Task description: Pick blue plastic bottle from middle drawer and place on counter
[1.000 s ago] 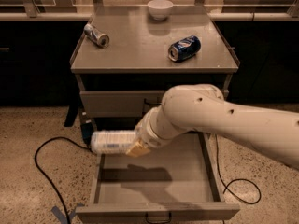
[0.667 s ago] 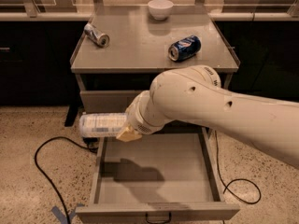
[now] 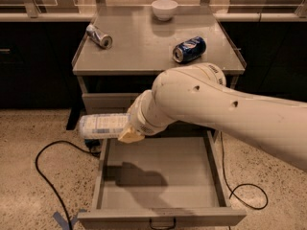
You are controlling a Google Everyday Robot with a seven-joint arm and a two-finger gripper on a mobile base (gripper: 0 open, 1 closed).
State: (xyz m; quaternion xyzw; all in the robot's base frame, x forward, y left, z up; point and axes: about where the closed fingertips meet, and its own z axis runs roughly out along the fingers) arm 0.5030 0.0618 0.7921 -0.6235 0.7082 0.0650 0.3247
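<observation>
The blue plastic bottle (image 3: 102, 126), whitish with a pale label, lies on its side in the air over the left edge of the middle drawer (image 3: 102, 172). My gripper (image 3: 128, 132) is shut on the bottle's right end, at the tip of the big white arm that comes in from the right. Pulled fully open below, the drawer shows a bare grey floor with the bottle's shadow on it. The counter (image 3: 144, 51) is the grey cabinet top behind and above the gripper.
On the counter lie a silver can (image 3: 99, 36) at the left, a dark blue soda can (image 3: 189, 49) at the right, and a white bowl (image 3: 164, 8) at the back. Black cables (image 3: 44, 175) run on the floor on both sides of the drawer.
The arm has lifted the bottle out of the drawer and carried it up and to the left. The drawer stays open.
</observation>
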